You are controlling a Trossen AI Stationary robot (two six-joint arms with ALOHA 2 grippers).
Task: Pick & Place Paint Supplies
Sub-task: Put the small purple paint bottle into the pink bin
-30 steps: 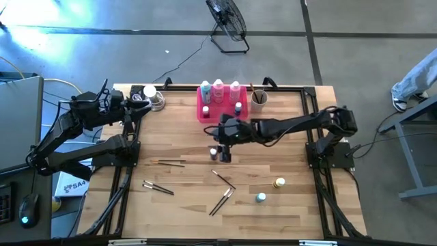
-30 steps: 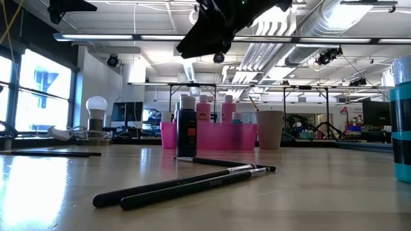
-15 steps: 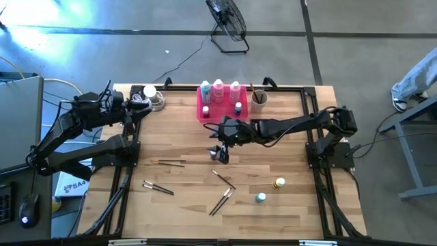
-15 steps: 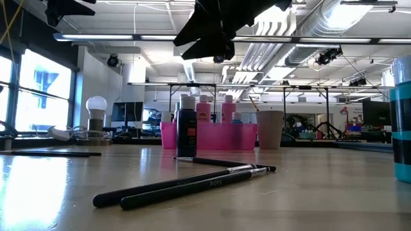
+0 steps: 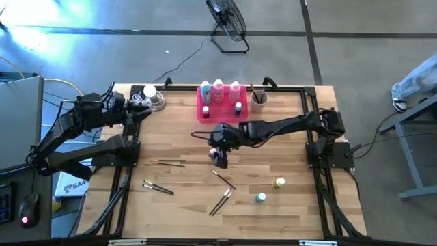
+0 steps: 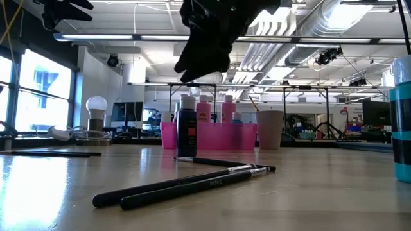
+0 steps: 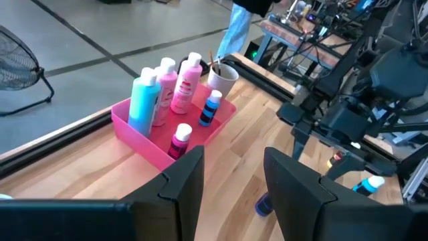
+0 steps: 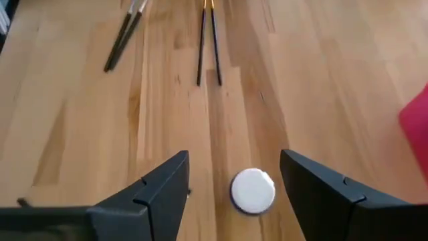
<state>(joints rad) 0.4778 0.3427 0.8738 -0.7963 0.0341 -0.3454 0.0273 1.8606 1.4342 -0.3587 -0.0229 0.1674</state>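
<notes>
Paint supplies are split between the pink tray at the table's far edge and the open tabletop: 3 tall white-capped bottles and 2 tiny bottles stand in the tray. A dark tiny bottle stands upright on the wood in front of the tray, its white cap between the spread fingers of the right gripper above it, holding nothing. Paintbrushes lie scattered nearer the front. The left gripper waits, part-open and empty, at the table's far left corner.
</notes>
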